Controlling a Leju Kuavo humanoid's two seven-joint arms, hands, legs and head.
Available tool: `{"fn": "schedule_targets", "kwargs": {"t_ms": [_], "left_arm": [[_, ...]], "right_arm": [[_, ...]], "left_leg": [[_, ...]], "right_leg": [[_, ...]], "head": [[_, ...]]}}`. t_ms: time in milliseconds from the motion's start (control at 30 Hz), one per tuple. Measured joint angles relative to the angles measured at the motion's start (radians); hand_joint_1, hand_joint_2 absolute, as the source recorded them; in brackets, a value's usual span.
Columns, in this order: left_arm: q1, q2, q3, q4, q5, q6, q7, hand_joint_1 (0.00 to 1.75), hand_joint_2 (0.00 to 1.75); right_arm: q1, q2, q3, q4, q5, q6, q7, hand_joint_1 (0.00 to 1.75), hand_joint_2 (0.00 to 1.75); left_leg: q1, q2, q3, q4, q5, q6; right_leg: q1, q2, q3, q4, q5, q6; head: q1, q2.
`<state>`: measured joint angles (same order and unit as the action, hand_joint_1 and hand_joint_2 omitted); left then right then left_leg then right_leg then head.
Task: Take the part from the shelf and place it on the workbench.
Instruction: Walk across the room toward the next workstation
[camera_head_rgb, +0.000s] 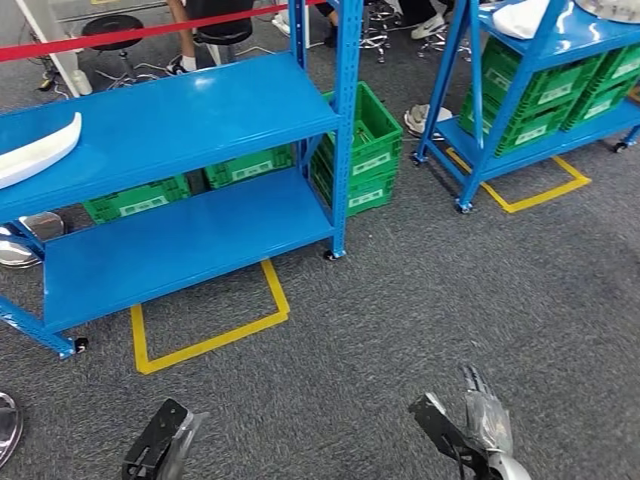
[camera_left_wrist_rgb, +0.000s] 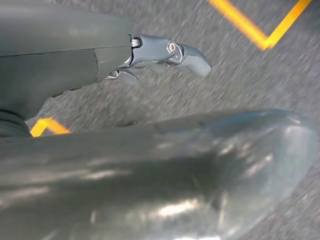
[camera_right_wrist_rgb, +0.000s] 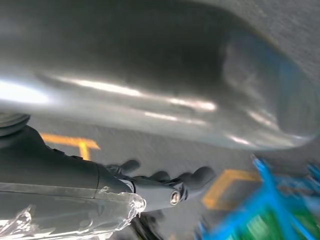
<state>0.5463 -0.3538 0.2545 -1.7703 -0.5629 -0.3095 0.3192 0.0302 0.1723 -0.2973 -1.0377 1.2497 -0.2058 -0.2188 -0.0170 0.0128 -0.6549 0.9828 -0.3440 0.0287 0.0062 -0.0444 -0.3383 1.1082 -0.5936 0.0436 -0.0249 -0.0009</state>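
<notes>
Grey carpet (camera_head_rgb: 453, 300), two blue shelves (camera_head_rgb: 173, 125), two white parts (camera_head_rgb: 38, 150).

The shelf (camera_head_rgb: 173, 125) looks like painted metal, smooth with a soft blue sheen. On it lies a white part (camera_head_rgb: 38, 150) with a smooth, slightly glossy skin, seemingly plastic. The floor (camera_head_rgb: 453, 300) is rough, matt grey carpet, crossed by flat yellow tape (camera_head_rgb: 207, 340). The green crates (camera_head_rgb: 362, 150) are ribbed plastic with a dull shine. The left hand (camera_left_wrist_rgb: 166, 52) has glossy silvery-grey fingers (camera_left_wrist_rgb: 194, 60) with a bright metal screw. The right hand (camera_right_wrist_rgb: 166, 187) is matt dark, with crinkled clear film on its cover.
</notes>
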Motion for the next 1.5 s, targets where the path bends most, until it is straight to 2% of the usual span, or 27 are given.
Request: {"fn": "schedule_targets", "kwargs": {"t_ms": [33, 100, 133, 167, 200, 233, 267, 333, 367, 433, 500, 567, 633, 667, 733, 800, 867, 933, 1000, 1067, 1133, 1167, 1233, 1300, 1367, 1433, 1500], "left_arm": [[0.011, -0.002, -0.012, -0.023, -0.006, -0.001, 0.002, 0.0, 0.0], [0.032, -0.004, -0.029, -0.052, -0.014, -0.01, 0.003, 0.0, 0.0], [0.042, -0.005, -0.034, -0.063, -0.018, -0.017, 0.0, 0.0, 0.0], [0.049, -0.005, -0.038, -0.072, -0.024, -0.023, -0.003, 0.0, 0.0], [0.054, -0.005, -0.04, -0.077, -0.029, -0.029, -0.006, 0.0, 0.0], [0.059, -0.005, -0.04, -0.081, -0.034, -0.034, -0.009, 0.0, 0.0], [0.062, -0.005, -0.041, -0.085, -0.037, -0.038, -0.011, 0.0, 0.0], [0.067, -0.006, -0.042, -0.092, -0.042, -0.044, -0.013, 0.0, 0.0], [0.07, -0.006, -0.042, -0.095, -0.043, -0.046, -0.013, 0.0, 0.0], [0.075, -0.006, -0.043, -0.099, -0.044, -0.047, -0.014, 0.0, 0.0], [0.076, -0.006, -0.045, -0.102, -0.044, -0.047, -0.014, 0.0, 0.0], [0.076, -0.006, -0.048, -0.104, -0.044, -0.054, -0.017, 0.0, 0.0], [0.078, -0.006, -0.049, -0.105, -0.044, -0.062, -0.023, 0.0, 0.0], [0.08, -0.006, -0.049, -0.105, -0.044, -0.065, -0.027, 0.0, 0.0], [0.082, -0.006, -0.048, -0.105, -0.044, -0.075, -0.038, 0.0, 0.0], [0.083, -0.006, -0.048, -0.105, -0.044, -0.084, -0.049, 0.0, 0.0], [0.084, -0.006, -0.048, -0.105, -0.043, -0.087, -0.057, 0.0, 0.0], [0.091, -0.006, -0.047, -0.106, -0.042, -0.088, -0.062, 0.0, 0.0], [0.096, -0.007, -0.047, -0.106, -0.039, -0.089, -0.066, 0.0, 0.0], [0.095, -0.008, -0.049, -0.107, -0.038, -0.086, -0.068, 0.0, 0.0], [0.096, -0.008, -0.05, -0.107, -0.038, -0.081, -0.068, 0.0, 0.0], [0.097, -0.008, -0.05, -0.107, -0.038, -0.079, -0.068, 0.0, 0.0], [0.098, -0.008, -0.05, -0.107, -0.038, -0.078, -0.068, 0.0, 0.0], [0.098, -0.008, -0.05, -0.107, -0.038, -0.078, -0.068, 0.0, 0.0], [0.099, -0.009, -0.05, -0.108, -0.038, -0.078, -0.068, 0.0, 0.0], [0.102, -0.009, -0.05, -0.109, -0.038, -0.076, -0.068, 0.0, 0.0], [0.099, -0.008, -0.049, -0.109, -0.036, -0.068, -0.065, 0.0, 0.0]], "right_arm": [[-0.008, 0.002, -0.056, 0.056, 0.012, -0.004, -0.004, 0.0, 0.0], [-0.012, 0.004, -0.148, 0.151, 0.041, -0.011, -0.006, 0.0, 0.0], [-0.014, 0.004, -0.184, 0.191, 0.057, -0.015, -0.005, 0.0, 0.0], [-0.018, 0.005, -0.214, 0.226, 0.073, -0.019, -0.002, 0.0, 0.0], [-0.024, 0.005, -0.237, 0.257, 0.09, -0.025, 0.003, 0.0, 0.0], [-0.031, 0.005, -0.257, 0.289, 0.107, -0.031, 0.011, 0.0, 0.0], [-0.037, 0.006, -0.276, 0.323, 0.126, -0.037, 0.02, 0.0, 0.0], [-0.043, 0.007, -0.305, 0.38, 0.157, -0.046, 0.037, 0.0, 0.0], [-0.045, 0.007, -0.314, 0.4, 0.167, -0.05, 0.041, 0.0, 0.0], [-0.054, 0.009, -0.321, 0.421, 0.178, -0.053, 0.044, 0.0, 0.0], [-0.067, 0.01, -0.328, 0.441, 0.182, -0.057, 0.044, 0.0, 0.0], [-0.072, 0.01, -0.338, 0.462, 0.185, -0.061, 0.044, 0.0, 0.0], [-0.073, 0.01, -0.344, 0.48, 0.19, -0.062, 0.043, 0.0, 0.0], [-0.074, 0.01, -0.347, 0.487, 0.192, -0.063, 0.041, 0.0, 0.0], [-0.079, 0.01, -0.352, 0.498, 0.2, -0.069, 0.035, 0.0, 0.0], [-0.085, 0.009, -0.357, 0.51, 0.213, -0.076, 0.027, 0.0, 0.0], [-0.087, 0.008, -0.361, 0.519, 0.225, -0.079, 0.024, 0.0, 0.0], [-0.091, 0.008, -0.363, 0.523, 0.235, -0.08, 0.023, 0.0, 0.0], [-0.097, 0.007, -0.364, 0.528, 0.245, -0.083, 0.023, 0.0, 0.0], [-0.095, 0.007, -0.366, 0.535, 0.255, -0.086, 0.024, 0.0, 0.0], [-0.089, 0.006, -0.367, 0.542, 0.263, -0.088, 0.026, 0.0, 0.0], [-0.086, 0.006, -0.367, 0.545, 0.265, -0.088, 0.027, 0.0, 0.0], [-0.084, 0.006, -0.367, 0.548, 0.267, -0.089, 0.027, 0.0, 0.0], [-0.086, 0.006, -0.367, 0.552, 0.268, -0.09, 0.027, 0.0, 0.0], [-0.087, 0.006, -0.367, 0.555, 0.269, -0.09, 0.027, 0.0, 0.0], [-0.089, 0.005, -0.368, 0.557, 0.27, -0.091, 0.027, 0.0, 0.0], [-0.092, 0.005, -0.369, 0.558, 0.275, -0.091, 0.027, 0.0, 0.0]], "left_leg": [[0.002, -0.015, 0.014, 0.0, -0.01, 0.003], [0.01, -0.052, 0.04, -0.001, -0.037, 0.002], [0.014, -0.07, 0.055, -0.001, -0.051, -0.002], [0.02, -0.086, 0.071, -0.001, -0.065, -0.008], [0.026, -0.1, 0.087, -0.001, -0.079, -0.016], [0.032, -0.112, 0.1, -0.001, -0.092, -0.025], [0.037, -0.125, 0.112, 0.004, -0.105, -0.033], [0.04, -0.148, 0.125, 0.007, -0.127, -0.052], [0.041, -0.156, 0.13, 0.008, -0.133, -0.06], [0.04, -0.141, 0.132, 0.008, -0.141, -0.072], [0.036, -0.08, 0.107, 0.058, -0.17, -0.078], [0.033, -0.032, 0.039, 0.182, -0.234, -0.084], [0.033, -0.026, -0.022, 0.283, -0.27, -0.085], [0.032, -0.025, -0.029, 0.284, -0.258, -0.083], [0.027, -0.006, 0.014, 0.185, -0.186, -0.072], [0.015, 0.054, 0.068, 0.062, -0.131, -0.058], [0.007, 0.082, 0.084, 0.012, -0.118, -0.05], [0.01, 0.055, 0.086, 0.004, -0.105, -0.044], [0.016, 0.027, 0.09, -0.001, -0.095, -0.034], [0.02, -0.001, 0.091, -0.002, -0.092, -0.027], [0.02, -0.033, 0.091, -0.002, -0.092, -0.025], [0.02, -0.05, 0.092, -0.001, -0.092, -0.025], [0.021, -0.082, 0.095, 0.0, -0.093, -0.028], [0.021, -0.109, 0.095, 0.004, -0.095, -0.038], [0.021, -0.129, 0.09, 0.005, -0.095, -0.051], [0.024, -0.14, 0.086, 0.001, -0.092, -0.063], [0.023, -0.104, 0.068, 0.031, -0.108, -0.073]], "right_leg": [[-0.003, 0.025, -0.048, 0.063, -0.021, 0.001], [-0.01, 0.041, -0.144, 0.133, -0.119, 0.009], [-0.013, 0.042, -0.183, 0.136, -0.17, 0.016], [-0.017, 0.043, -0.215, 0.119, -0.196, 0.025], [-0.022, 0.048, -0.239, 0.086, -0.184, 0.035], [-0.03, 0.062, -0.255, 0.04, -0.123, 0.047], [-0.04, 0.081, -0.268, -0.011, -0.035, 0.054], [-0.049, 0.106, -0.275, -0.068, 0.107, 0.049], [-0.049, 0.103, -0.274, -0.074, 0.138, 0.036], [-0.045, 0.087, -0.264, -0.072, 0.152, 0.011], [-0.043, 0.068, -0.258, -0.075, 0.15, -0.005], [-0.036, 0.042, -0.252, -0.077, 0.144, -0.018], [-0.031, 0.014, -0.247, -0.077, 0.137, -0.025], [-0.028, 0.002, -0.244, -0.077, 0.134, -0.026], [-0.024, -0.02, -0.233, -0.078, 0.127, -0.026], [-0.018, -0.04, -0.221, -0.076, 0.119, -0.02], [-0.011, -0.063, -0.212, -0.077, 0.109, -0.01], [-0.01, -0.079, -0.202, -0.08, 0.1, 0.001], [-0.013, -0.032, -0.212, -0.04, 0.07, 0.012], [-0.015, 0.027, -0.265, 0.076, 0.007, 0.018], [-0.015, 0.041, -0.322, 0.187, -0.031, 0.019], [-0.015, 0.043, -0.331, 0.195, -0.022, 0.018], [-0.018, 0.055, -0.295, 0.103, 0.045, 0.017], [-0.025, 0.101, -0.238, -0.024, 0.098, 0.015], [-0.026, 0.125, -0.214, -0.072, 0.108, 0.003], [-0.023, 0.104, -0.211, -0.075, 0.11, -0.014], [-0.025, 0.083, -0.208, -0.082, 0.109, -0.029]], "head": [[0.002, 0.0], [0.002, 0.0], [0.003, 0.0], [0.002, 0.0], [0.003, 0.0], [0.003, 0.0], [0.005, 0.0], [0.009, 0.0], [0.01, 0.0], [0.007, 0.0], [0.001, 0.0], [-0.005, 0.0], [-0.006, 0.0], [-0.006, 0.0], [-0.007, 0.0], [-0.009, 0.0], [-0.012, 0.0], [-0.013, 0.0], [-0.01, 0.0], [-0.006, 0.0], [-0.006, 0.0], [-0.006, 0.0], [-0.006, 0.0], [-0.006, 0.0], [-0.007, 0.0], [-0.008, 0.0], [-0.014, 0.0]]}}
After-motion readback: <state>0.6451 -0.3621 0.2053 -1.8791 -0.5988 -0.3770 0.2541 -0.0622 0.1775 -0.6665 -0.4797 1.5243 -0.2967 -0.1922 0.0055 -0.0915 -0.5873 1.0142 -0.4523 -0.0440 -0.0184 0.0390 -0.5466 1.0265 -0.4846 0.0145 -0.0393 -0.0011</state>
